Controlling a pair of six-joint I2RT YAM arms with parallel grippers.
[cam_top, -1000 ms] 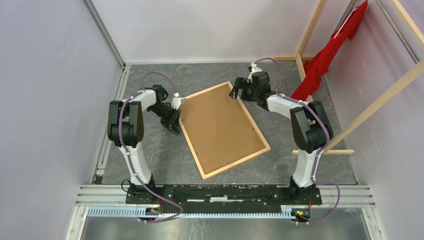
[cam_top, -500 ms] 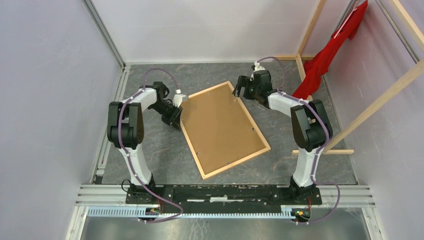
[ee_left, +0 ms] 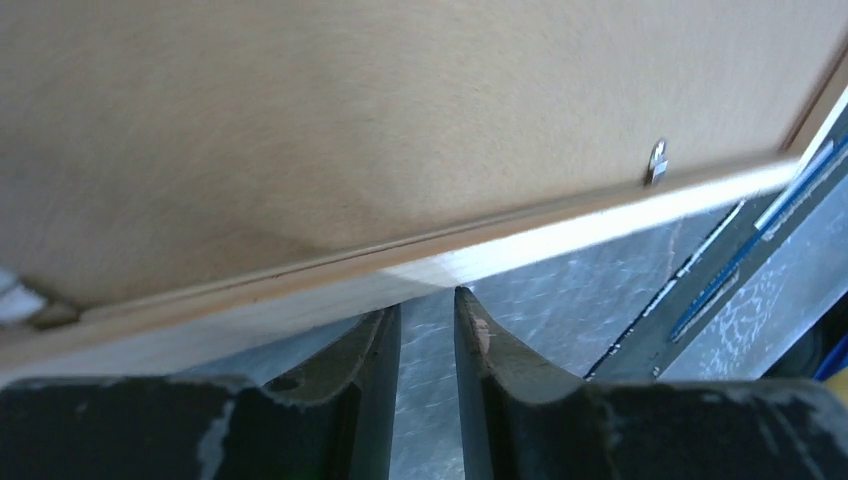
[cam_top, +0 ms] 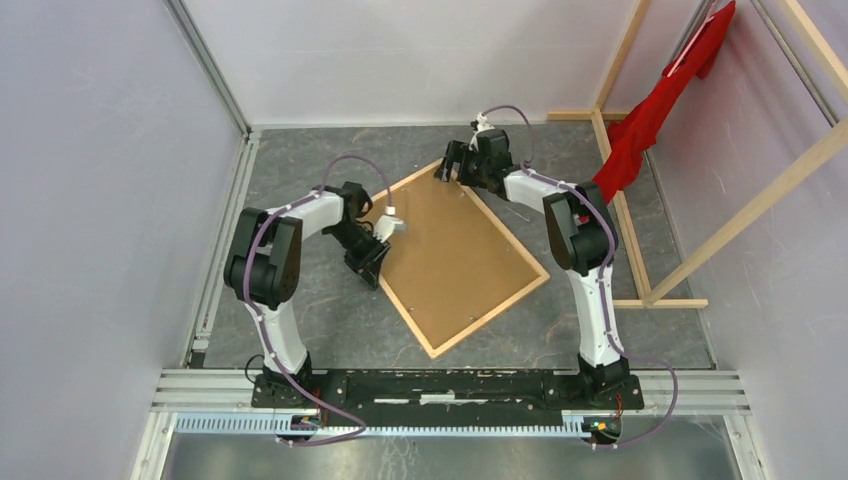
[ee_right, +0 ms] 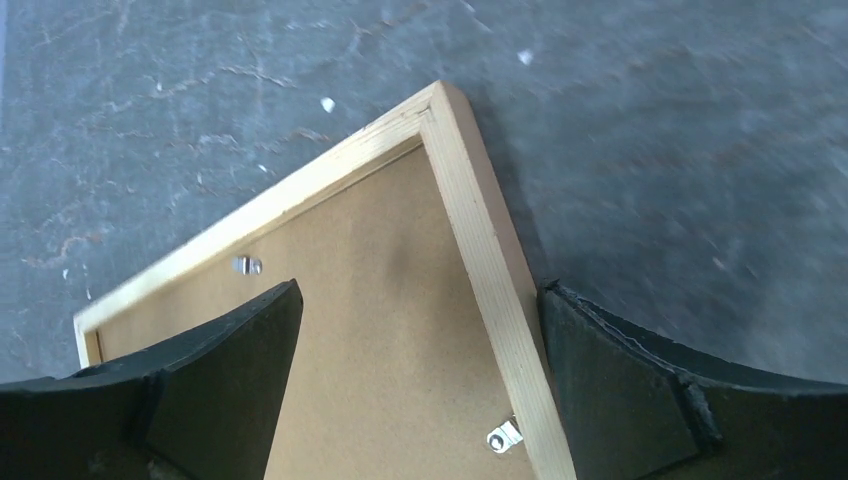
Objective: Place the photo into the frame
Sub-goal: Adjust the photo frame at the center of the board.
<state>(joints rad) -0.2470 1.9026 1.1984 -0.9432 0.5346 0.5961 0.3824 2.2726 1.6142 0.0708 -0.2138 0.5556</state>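
Note:
The frame lies face down and askew on the grey table, its brown backing board up. The photo is hidden. My left gripper is at the frame's left rail. In the left wrist view its jaws stand a narrow gap apart with only table between them, tips against the light wood rail. My right gripper hovers wide open over the far corner. In the right wrist view one finger is above the board and the other is beyond the rail.
Small metal tabs hold the backing board along the rails. A red cloth hangs on the wooden rack beams at the right. Pale walls close in the left and back, and an aluminium rail runs along the near edge.
The frame has turned a little counterclockwise. My left gripper has moved right and nearer along its left rail. My right gripper has shifted left to the far corner.

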